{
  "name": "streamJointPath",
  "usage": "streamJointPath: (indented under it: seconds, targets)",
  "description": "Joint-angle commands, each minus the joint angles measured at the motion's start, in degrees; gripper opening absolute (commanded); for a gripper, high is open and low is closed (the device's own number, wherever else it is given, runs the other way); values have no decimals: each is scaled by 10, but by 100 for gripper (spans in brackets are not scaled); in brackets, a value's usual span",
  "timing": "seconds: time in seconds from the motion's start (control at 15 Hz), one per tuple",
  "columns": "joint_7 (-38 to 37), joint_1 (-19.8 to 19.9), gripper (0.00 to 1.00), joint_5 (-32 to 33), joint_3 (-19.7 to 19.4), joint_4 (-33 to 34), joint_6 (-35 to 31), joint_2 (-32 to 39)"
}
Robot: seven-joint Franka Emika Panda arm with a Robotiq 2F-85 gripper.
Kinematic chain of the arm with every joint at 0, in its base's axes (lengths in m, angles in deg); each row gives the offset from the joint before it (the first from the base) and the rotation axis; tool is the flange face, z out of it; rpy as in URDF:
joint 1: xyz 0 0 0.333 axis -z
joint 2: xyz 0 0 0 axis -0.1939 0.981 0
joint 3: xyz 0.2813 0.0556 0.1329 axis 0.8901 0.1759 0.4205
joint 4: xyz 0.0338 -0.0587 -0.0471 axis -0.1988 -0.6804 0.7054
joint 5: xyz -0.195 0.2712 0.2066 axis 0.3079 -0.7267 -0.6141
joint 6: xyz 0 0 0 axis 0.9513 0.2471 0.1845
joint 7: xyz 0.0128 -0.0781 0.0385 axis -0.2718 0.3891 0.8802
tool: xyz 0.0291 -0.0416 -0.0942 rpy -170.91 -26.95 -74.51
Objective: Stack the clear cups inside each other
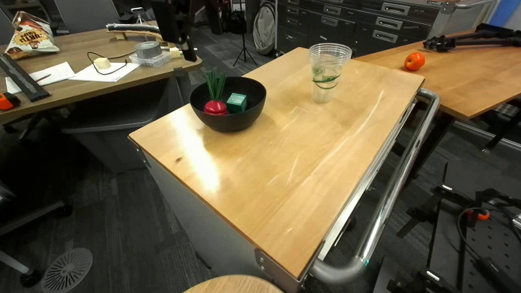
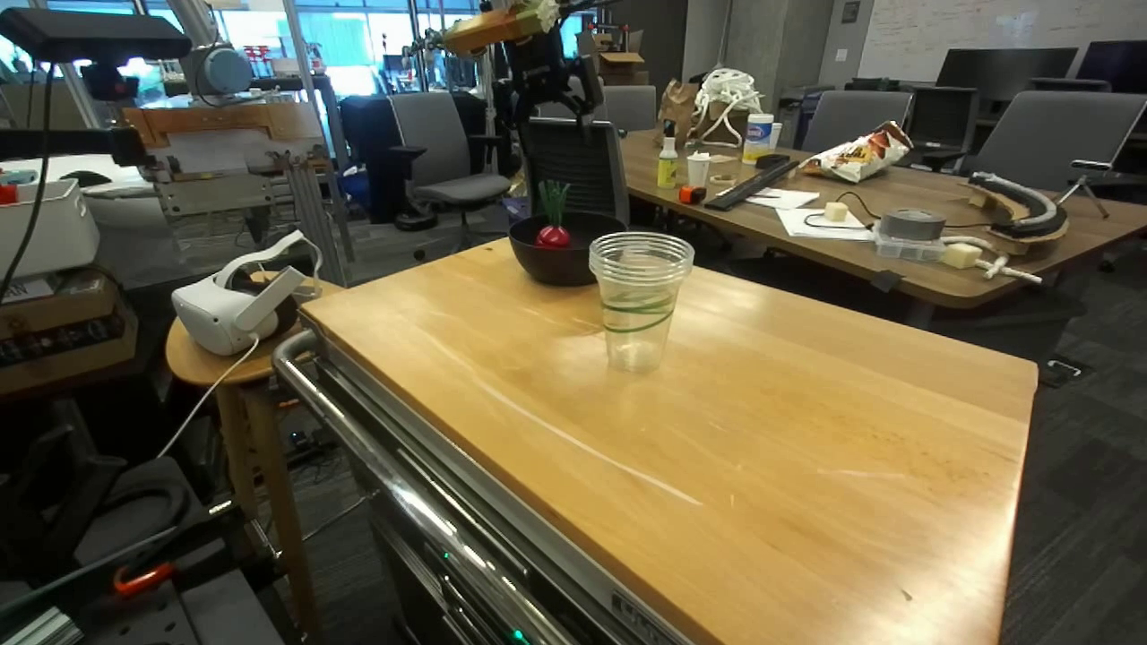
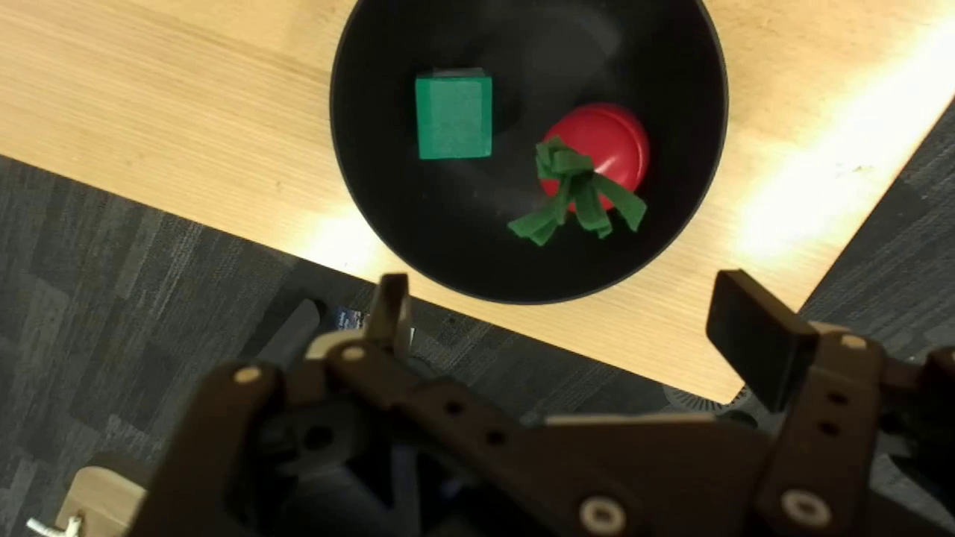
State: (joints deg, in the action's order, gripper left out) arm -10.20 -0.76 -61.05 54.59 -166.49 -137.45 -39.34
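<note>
The clear cups stand upright on the wooden tabletop as one nested stack, their rims layered closely at the top and green printed lines round the sides. In an exterior view the same cups appear nearer the camera than the black bowl. No cup shows in the wrist view. My gripper is open, with its fingers spread wide and nothing held between them. It hangs in the air beyond the bowl, well away from the cups; in an exterior view the gripper is high above the table's far edge.
A black bowl near the table's edge holds a red radish-like toy with green leaves and a green block. A metal handle runs along one table side. A stool with a white headset stands close by.
</note>
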Motion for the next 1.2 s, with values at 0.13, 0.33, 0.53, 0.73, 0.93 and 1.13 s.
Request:
streamJointPath:
  seconds: [0.13, 0.33, 0.53, 0.73, 0.93, 1.13]
  targets:
    - [37, 4, 100, -33, 11, 30, 15, 45]
    - [41, 4, 66, -38, 10, 34, 24, 60]
    - [41, 4, 42, -40, 9, 30, 23, 65]
    - [48, 8, 20, -50, 12, 28, 25, 67]
    - [54, 8, 0, -59, 12, 29, 31, 69]
    - [58, 9, 1, -70, 14, 34, 45, 73]
